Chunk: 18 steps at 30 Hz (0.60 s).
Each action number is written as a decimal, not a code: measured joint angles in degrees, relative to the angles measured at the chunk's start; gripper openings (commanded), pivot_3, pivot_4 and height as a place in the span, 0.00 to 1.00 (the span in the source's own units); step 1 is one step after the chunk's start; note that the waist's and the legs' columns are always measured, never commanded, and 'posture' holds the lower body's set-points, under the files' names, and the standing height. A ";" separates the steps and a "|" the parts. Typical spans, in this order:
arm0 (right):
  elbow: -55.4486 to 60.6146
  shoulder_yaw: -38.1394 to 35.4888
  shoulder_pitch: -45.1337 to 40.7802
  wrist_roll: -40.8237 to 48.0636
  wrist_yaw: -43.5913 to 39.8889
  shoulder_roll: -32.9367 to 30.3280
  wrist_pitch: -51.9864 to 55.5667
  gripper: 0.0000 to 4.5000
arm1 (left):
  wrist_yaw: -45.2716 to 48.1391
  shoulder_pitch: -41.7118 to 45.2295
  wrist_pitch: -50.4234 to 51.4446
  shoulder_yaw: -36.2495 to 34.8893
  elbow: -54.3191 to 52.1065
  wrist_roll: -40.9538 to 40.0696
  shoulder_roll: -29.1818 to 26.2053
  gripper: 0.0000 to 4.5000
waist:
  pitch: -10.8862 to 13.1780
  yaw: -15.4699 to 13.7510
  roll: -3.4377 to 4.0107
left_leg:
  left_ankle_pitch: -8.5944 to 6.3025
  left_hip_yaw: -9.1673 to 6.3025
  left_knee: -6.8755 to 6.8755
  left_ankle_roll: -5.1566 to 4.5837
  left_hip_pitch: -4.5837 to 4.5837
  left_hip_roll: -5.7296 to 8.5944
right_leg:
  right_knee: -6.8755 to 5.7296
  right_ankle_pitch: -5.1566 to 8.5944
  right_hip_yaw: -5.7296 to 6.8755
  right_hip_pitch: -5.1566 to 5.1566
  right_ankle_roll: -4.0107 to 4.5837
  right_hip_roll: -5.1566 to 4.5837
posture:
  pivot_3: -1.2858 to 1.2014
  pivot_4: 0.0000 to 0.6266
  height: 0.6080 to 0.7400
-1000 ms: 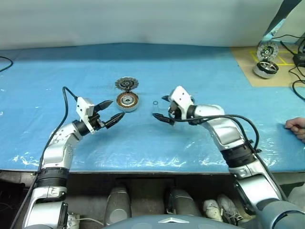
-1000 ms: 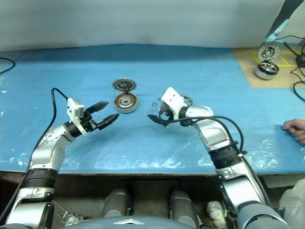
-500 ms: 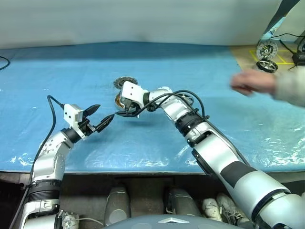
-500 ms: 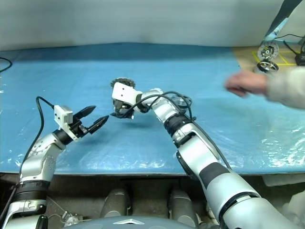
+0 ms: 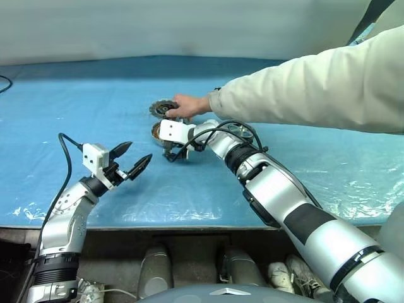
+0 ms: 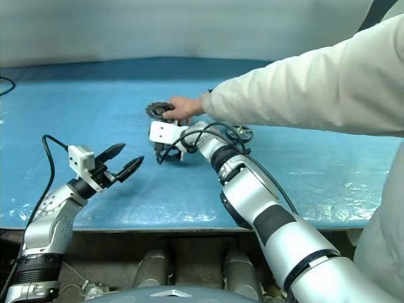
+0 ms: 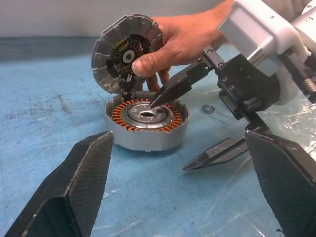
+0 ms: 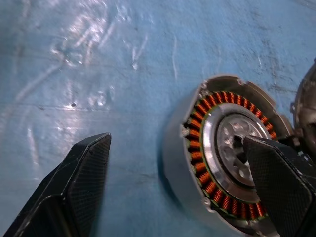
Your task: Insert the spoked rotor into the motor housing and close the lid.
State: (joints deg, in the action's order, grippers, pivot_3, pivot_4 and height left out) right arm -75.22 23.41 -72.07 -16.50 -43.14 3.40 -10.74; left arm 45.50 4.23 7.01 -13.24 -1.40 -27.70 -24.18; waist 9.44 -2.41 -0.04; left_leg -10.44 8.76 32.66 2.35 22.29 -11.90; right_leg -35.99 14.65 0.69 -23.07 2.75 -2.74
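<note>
Rotor not seated in motor housing, as I judge it; my right gripper hangs wide over it, left gripper wide, empty. A person's hand tilts the lid; seating the rotor and closing the lid remain.

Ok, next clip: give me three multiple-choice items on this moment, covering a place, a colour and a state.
1. Where is the toothed grey lid disc?
A. tilted up in a person's hand
B. flat on the housing
C. in the left gripper

2. Colour of the windings in the round silver motor housing?
A. green
B. copper-orange
C. white

3. The black-fingered right gripper is:
A. shut on the lid
B. shut, empty
C. open, one fingertip over the housing centre

A: fingers hold it on edge. B: orange ring visible. C: its fingers are spread apart.
</note>
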 measured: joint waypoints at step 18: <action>5.15 -9.19 0.03 3.01 2.60 -6.94 1.81 1.00 | 0.68 5.51 1.23 3.68 2.16 0.04 0.50 0.99 | 0.01 -0.12 0.01 | -0.01 0.01 0.32 -0.02 -0.09 0.01 | -0.68 0.15 -0.05 -0.15 0.25 0.00 | 0.52 0.24 1.00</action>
State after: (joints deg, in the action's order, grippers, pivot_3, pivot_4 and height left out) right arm -70.07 14.22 -72.04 -13.49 -40.54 -3.54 -8.93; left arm 46.18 9.74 8.23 -9.57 0.76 -27.66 -23.68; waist 9.45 -2.53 -0.03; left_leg -10.45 8.78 32.98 2.32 22.21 -11.88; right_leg -36.67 14.80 0.63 -23.22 3.00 -2.74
